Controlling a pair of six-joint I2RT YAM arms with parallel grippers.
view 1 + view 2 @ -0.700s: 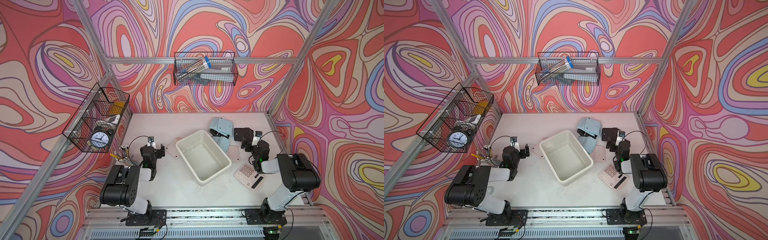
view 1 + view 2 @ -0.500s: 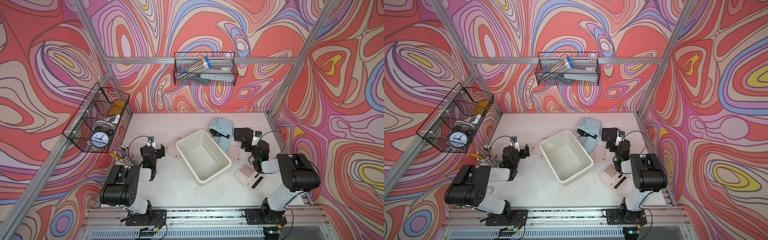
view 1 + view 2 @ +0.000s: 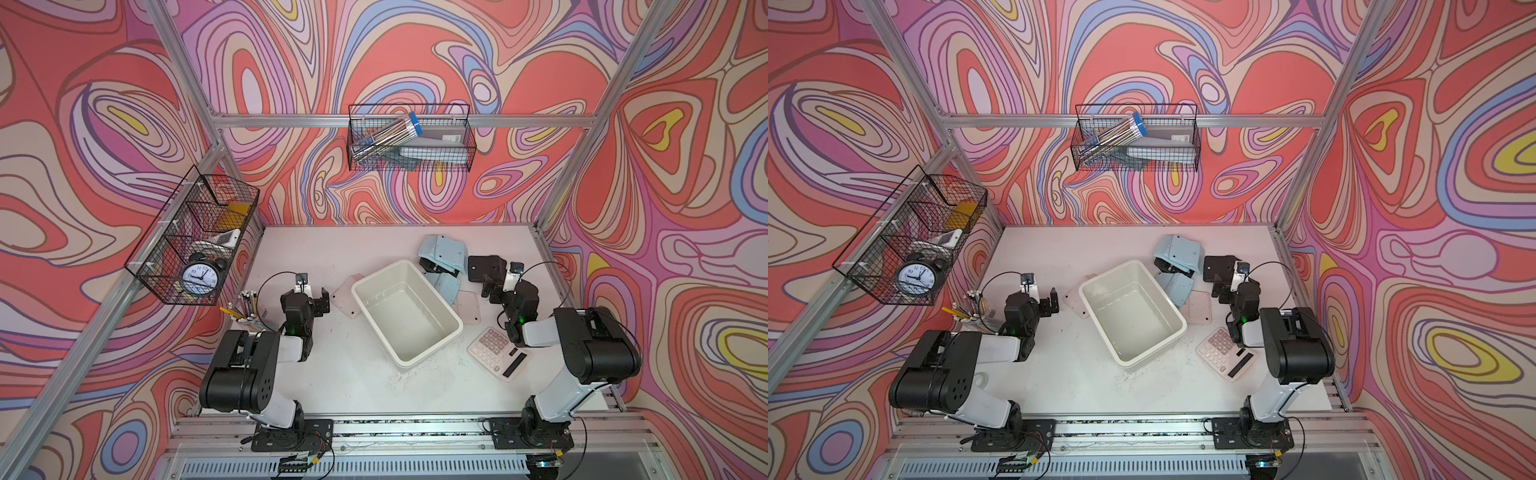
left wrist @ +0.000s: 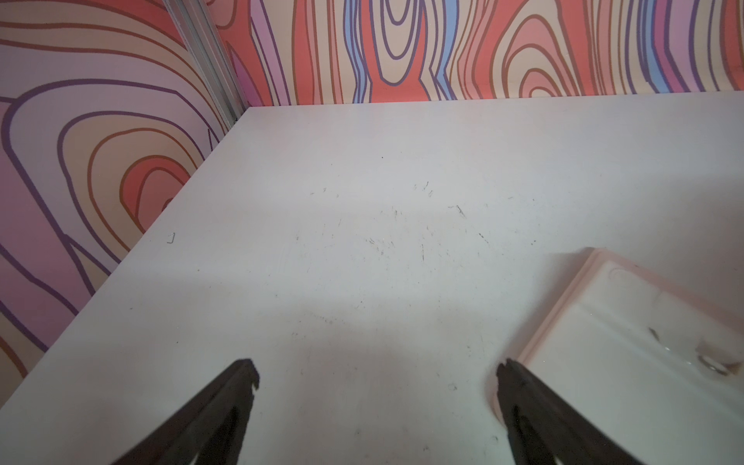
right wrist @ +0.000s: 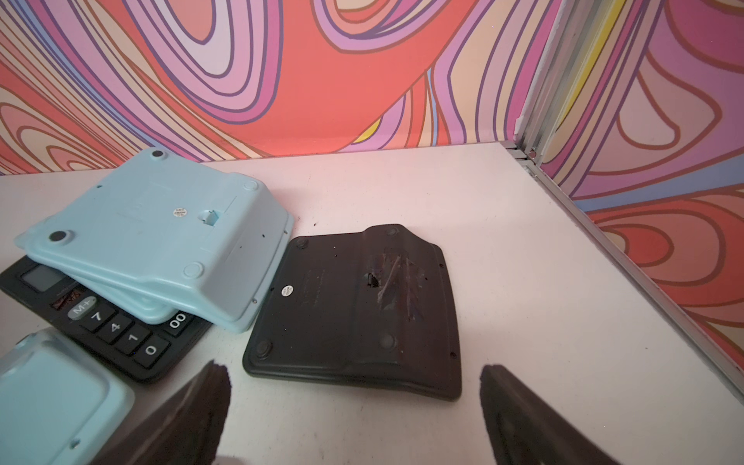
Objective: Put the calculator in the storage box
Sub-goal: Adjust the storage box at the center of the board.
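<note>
- We see the storage box (image 3: 405, 309) mid-table. Bare table (image 4: 362, 241) lies open before the left gripper (image 4: 376, 370), jaws wide apart.
- The right gripper (image 5: 354, 374), jaws apart and holding nothing, faces a face-down black calculator (image 5: 358, 310) near the table's right edge.
- The pink calculator (image 3: 496, 353) lies outside the box, to its right.
- We find nothing moved since the earlier frames.

A side wire basket (image 3: 189, 245) hangs on the left wall, with an alarm clock (image 3: 199, 277) in its near end. A back wire basket (image 3: 440, 166) hangs on the far wall. A clear tube of pencils (image 3: 384, 139) with a blue cap lies tilted in it. A cup of pencils (image 3: 246, 307) stands on the white, scuffed bench (image 3: 340, 249), close to the left wall.
</note>
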